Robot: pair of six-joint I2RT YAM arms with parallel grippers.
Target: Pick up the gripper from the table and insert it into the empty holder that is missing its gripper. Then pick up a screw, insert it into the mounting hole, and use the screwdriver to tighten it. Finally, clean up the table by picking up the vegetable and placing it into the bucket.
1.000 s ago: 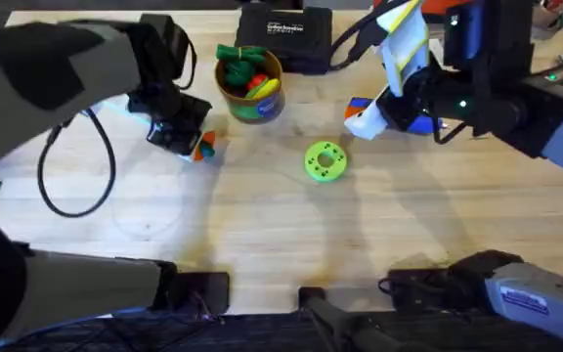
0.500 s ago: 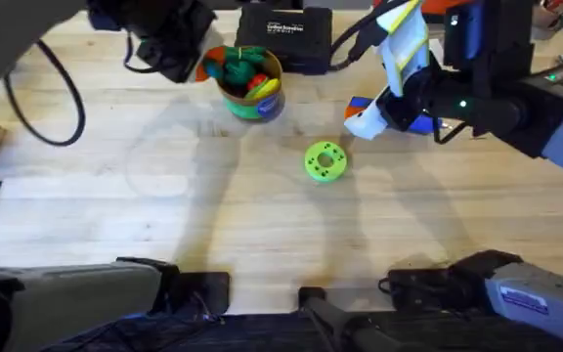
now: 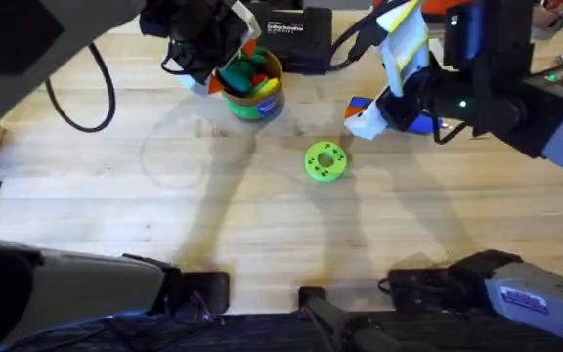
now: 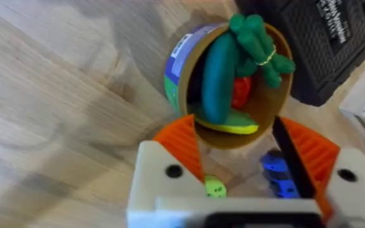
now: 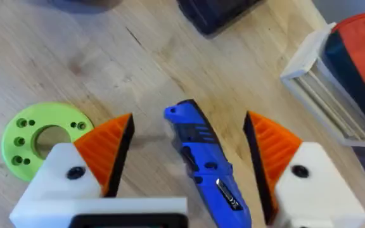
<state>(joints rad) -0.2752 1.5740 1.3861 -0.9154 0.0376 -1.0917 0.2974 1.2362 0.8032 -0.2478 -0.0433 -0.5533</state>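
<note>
A pale wooden table (image 3: 262,215) fills the overhead view, its wide middle and near part bare. At the far edge stands the bucket (image 3: 251,86), its mouth crowded with toy pieces in green, red and yellow. The left gripper (image 3: 225,44) hangs over the bucket's left rim, a black cable looping behind it. A black case (image 3: 283,34) lies just beyond the bucket at the table's far edge. A bright green disc (image 3: 324,161) with holes lies apart, near the middle. To the right, the right gripper (image 3: 384,112) hovers low over the blue utility knife.

From the left wrist, the left gripper (image 4: 246,152) has its orange-padded fingers (image 4: 181,142) spread, one on each side of the bucket (image 4: 181,73) rim. Inside the bucket lie the teal vegetable (image 4: 218,76), a bundle of green stalks, a red piece and a yellow one. The case (image 4: 322,38) sits close behind.

From the right wrist, the right gripper (image 5: 185,152) is open wide, its fingers (image 5: 109,142) straddling the utility knife without touching it. The disc (image 5: 40,139) lies just beside one finger, and a clear-sided box with an orange top (image 5: 344,82) sits near the other.
</note>
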